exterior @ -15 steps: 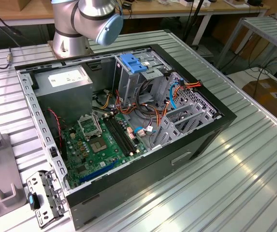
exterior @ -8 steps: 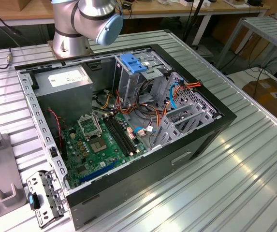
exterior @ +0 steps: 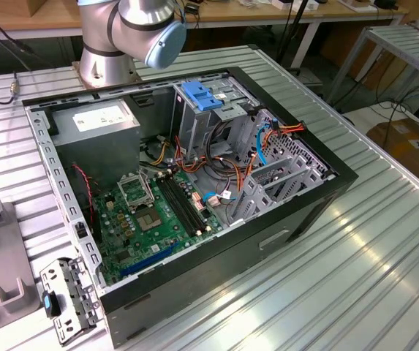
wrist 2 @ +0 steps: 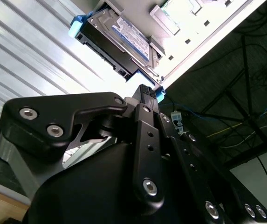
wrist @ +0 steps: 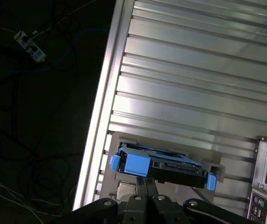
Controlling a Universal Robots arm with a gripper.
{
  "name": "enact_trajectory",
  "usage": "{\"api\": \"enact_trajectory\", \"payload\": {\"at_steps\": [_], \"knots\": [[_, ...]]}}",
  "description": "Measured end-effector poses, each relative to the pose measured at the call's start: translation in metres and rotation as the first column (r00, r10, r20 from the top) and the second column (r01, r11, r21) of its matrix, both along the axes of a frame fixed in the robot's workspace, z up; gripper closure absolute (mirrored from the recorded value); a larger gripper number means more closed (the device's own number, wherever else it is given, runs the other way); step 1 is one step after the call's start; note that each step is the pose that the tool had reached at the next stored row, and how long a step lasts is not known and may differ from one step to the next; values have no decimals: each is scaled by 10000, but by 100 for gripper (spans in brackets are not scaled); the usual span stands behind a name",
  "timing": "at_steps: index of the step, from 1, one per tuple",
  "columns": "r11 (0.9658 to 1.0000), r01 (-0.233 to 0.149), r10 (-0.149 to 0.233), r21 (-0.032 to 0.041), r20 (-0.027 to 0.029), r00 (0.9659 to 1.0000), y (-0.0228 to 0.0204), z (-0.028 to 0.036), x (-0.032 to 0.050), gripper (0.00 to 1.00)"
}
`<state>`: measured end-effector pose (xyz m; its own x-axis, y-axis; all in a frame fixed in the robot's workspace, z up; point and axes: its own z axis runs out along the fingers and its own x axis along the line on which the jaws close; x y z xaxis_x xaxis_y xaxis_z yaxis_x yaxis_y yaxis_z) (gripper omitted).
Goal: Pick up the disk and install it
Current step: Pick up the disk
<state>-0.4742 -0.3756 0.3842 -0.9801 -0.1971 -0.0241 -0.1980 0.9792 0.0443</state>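
The disk (wrist: 163,167) is a dark hard drive in a bright blue carrier. It stands on edge in a grey holder plate (wrist: 119,140) on the ribbed metal table, close to the table's edge. In the second wrist view the disk (wrist 2: 117,39) shows its labelled face and two blue carrier pieces. My gripper (wrist: 146,183) reaches up to the disk's near side, just below the carrier's blue tab. Seen in the second wrist view, the gripper (wrist 2: 147,91) has its tip right at the disk's end. Contact cannot be judged.
The open computer case (exterior: 297,219) lies on the table in the exterior view, with a green motherboard (exterior: 154,219) and a metal drive cage topped by a blue latch (exterior: 200,95). The arm's base (exterior: 107,58) stands behind it. Beyond the table's edge (wrist: 100,116) lie cables on a dark floor.
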Motion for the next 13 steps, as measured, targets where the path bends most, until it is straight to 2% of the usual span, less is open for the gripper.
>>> {"api": "enact_trajectory", "payload": {"at_steps": [4, 7, 10, 12, 13], "knots": [[9989, -460, 460, 0, 0, 9989, 0, 0, 0, 89], [9954, -962, 962, 0, 1, 9954, 0, 0, 0, 89], [9859, -1674, 1674, 0, 0, 9859, 0, 0, 0, 89], [9741, -2262, 2262, 0, 0, 9741, 0, 0, 0, 89], [9700, -2432, 2432, -1, 0, 9700, 0, 0, 0, 89]]}}
